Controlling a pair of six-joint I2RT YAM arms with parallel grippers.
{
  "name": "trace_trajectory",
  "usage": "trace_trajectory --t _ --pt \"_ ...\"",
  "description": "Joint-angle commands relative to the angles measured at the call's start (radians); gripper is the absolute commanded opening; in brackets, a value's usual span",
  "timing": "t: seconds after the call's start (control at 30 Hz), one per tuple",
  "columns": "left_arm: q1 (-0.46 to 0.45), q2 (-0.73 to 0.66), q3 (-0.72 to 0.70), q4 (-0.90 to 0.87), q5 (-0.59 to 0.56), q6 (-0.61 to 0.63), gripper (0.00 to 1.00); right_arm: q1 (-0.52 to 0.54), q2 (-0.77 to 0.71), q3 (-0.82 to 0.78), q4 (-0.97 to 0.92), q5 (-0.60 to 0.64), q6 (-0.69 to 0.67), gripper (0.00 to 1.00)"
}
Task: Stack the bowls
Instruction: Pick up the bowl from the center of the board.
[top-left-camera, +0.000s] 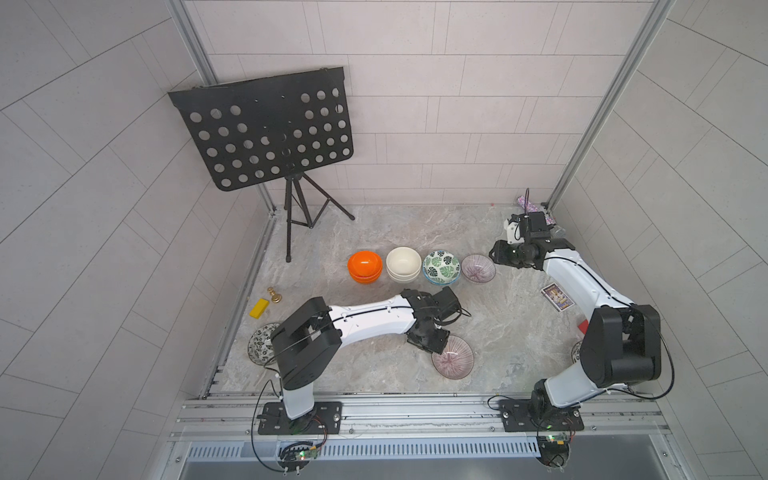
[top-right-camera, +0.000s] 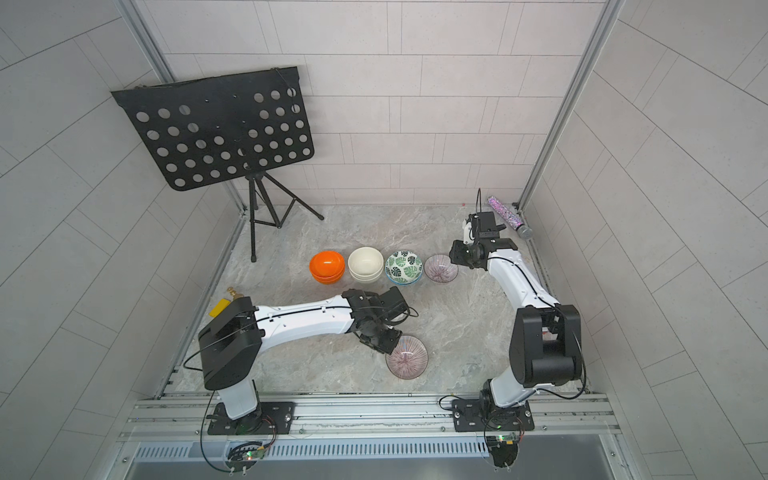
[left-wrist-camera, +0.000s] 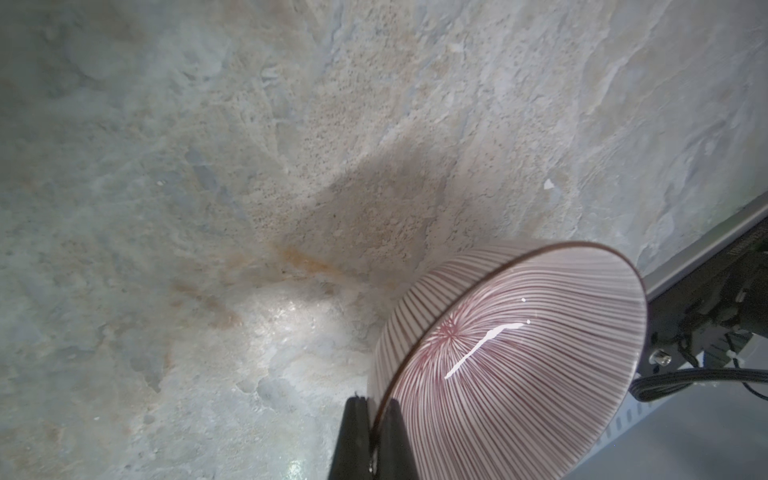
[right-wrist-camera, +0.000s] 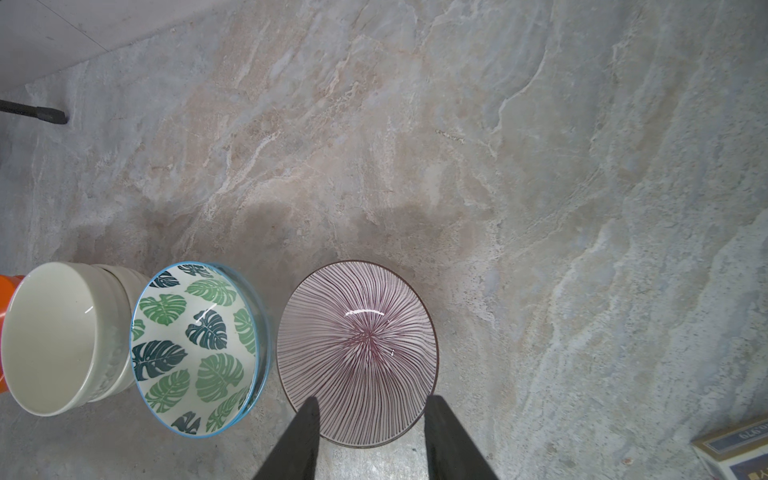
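Marbled tabletop (top-left-camera: 519, 332): left gripper (left-wrist-camera: 374, 409) clamps rim of near striped bowl (left-wrist-camera: 519, 365); right gripper (right-wrist-camera: 372, 398), jaws apart, empty, hovers above far striped bowl (right-wrist-camera: 357, 332).

In a top view the left arm (top-left-camera: 365, 322) hides part of a dark-patterned bowl (top-left-camera: 258, 345); the right arm (top-left-camera: 619, 353) hides nearly all of a second patterned bowl (top-left-camera: 576, 351) and most of a red thing (top-left-camera: 583, 326). In the right wrist view the edge cuts off the orange bowl (right-wrist-camera: 5, 295) and a card box (right-wrist-camera: 735, 453)
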Motion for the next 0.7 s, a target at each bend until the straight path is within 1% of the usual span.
trace_trajectory --t 0.0,0.1,0.2,0.3,0.37,0.5,0.6,0.67 --pt "0.009 0.009 0.025 0.006 0.020 -0.006 0.00 0.009 -0.006 0.013 -0.016 0.014 -0.017 0.44" --pt "0.037 -0.028 0.031 0.021 -0.013 -0.036 0.00 0.043 -0.005 0.030 -0.037 0.031 -0.037 0.44" --pt "0.092 -0.078 0.048 0.041 -0.055 -0.067 0.00 0.113 -0.012 0.061 -0.067 0.065 -0.052 0.44" --pt "0.159 -0.104 0.106 0.020 -0.100 -0.063 0.00 0.177 -0.045 0.087 -0.081 0.073 -0.053 0.44" --pt "0.213 -0.108 0.146 0.006 -0.117 -0.052 0.00 0.213 -0.063 0.103 -0.086 0.056 -0.054 0.44" --pt "0.329 -0.079 0.220 -0.014 -0.112 -0.033 0.00 0.269 -0.104 0.110 -0.083 0.018 -0.054 0.44" --pt "0.376 -0.058 0.256 -0.017 -0.111 -0.028 0.00 0.287 -0.122 0.096 -0.074 -0.014 -0.053 0.44" --pt "0.390 -0.051 0.273 -0.013 -0.115 -0.027 0.00 0.297 -0.127 0.081 -0.064 -0.027 -0.048 0.44"
